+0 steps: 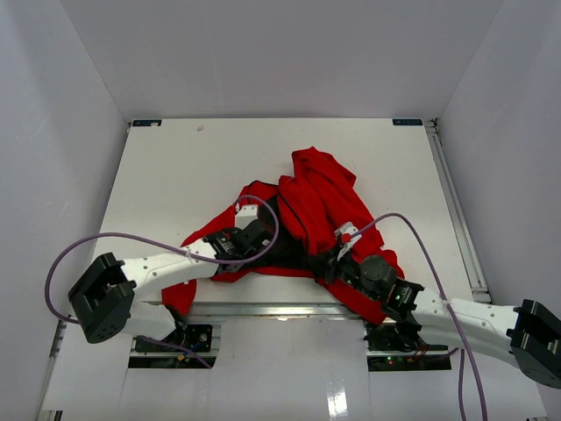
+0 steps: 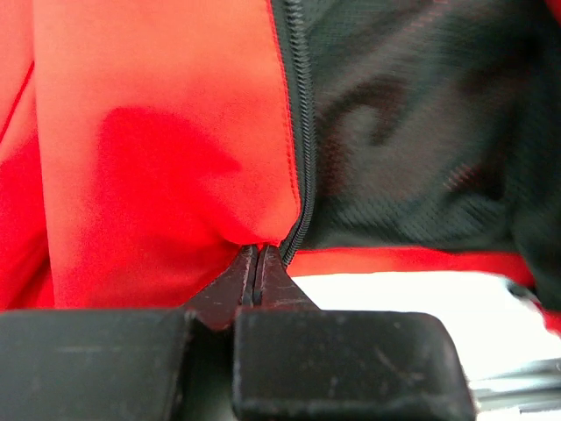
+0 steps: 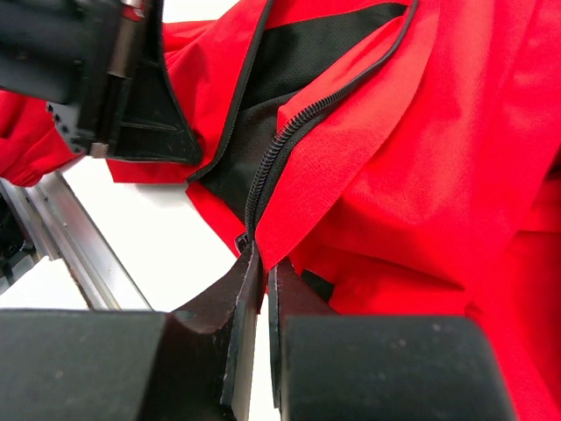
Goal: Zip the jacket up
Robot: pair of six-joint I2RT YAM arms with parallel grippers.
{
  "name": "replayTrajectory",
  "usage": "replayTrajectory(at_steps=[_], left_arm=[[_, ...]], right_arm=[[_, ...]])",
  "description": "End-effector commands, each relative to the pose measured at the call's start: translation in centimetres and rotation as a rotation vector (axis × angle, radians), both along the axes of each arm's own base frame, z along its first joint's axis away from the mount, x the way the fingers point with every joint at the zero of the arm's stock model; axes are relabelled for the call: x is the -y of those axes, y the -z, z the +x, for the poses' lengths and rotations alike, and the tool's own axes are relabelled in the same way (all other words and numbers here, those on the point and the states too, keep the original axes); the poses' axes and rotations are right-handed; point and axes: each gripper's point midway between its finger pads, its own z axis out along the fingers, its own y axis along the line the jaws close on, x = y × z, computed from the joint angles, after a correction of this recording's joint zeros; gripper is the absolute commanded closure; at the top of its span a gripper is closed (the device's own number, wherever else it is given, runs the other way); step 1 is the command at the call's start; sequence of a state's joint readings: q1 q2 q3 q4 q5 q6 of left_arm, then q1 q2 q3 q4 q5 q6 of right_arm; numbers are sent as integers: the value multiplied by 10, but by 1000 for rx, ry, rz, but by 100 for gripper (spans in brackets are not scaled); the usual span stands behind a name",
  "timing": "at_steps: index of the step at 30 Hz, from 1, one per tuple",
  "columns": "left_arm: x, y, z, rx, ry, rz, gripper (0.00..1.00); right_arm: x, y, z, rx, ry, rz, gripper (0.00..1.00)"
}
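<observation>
At the near edge of the surface [image 1: 175, 158], the left pincer [image 2: 257, 263] is clamped on the hem of the jacket [image 1: 320, 193] beside its zipper [image 2: 302, 132]; the right pincer [image 3: 261, 267] pinches the opposite hem.

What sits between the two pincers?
Black mesh lining and separated dark zipper edges of the open bright red fabric jacket, in the top and right wrist views.
</observation>
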State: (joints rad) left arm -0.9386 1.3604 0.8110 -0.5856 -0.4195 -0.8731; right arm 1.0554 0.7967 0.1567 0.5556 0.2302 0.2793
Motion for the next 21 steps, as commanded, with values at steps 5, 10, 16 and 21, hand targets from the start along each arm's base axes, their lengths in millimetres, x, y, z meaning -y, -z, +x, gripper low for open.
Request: replayTrajectory(at_steps=[5, 10, 16, 21], left_arm=[[27, -64, 9, 314, 173, -345, 100], [27, -97, 6, 456, 209, -484, 100], [30, -115, 4, 582, 241, -602, 100], [30, -126, 3, 665, 254, -679, 100]], right_arm=[[-33, -32, -1, 19, -94, 57, 92], [-53, -29, 0, 0, -132, 45, 92], [-74, -31, 2, -3, -158, 60, 92], [-81, -34, 4, 5, -157, 83, 92]])
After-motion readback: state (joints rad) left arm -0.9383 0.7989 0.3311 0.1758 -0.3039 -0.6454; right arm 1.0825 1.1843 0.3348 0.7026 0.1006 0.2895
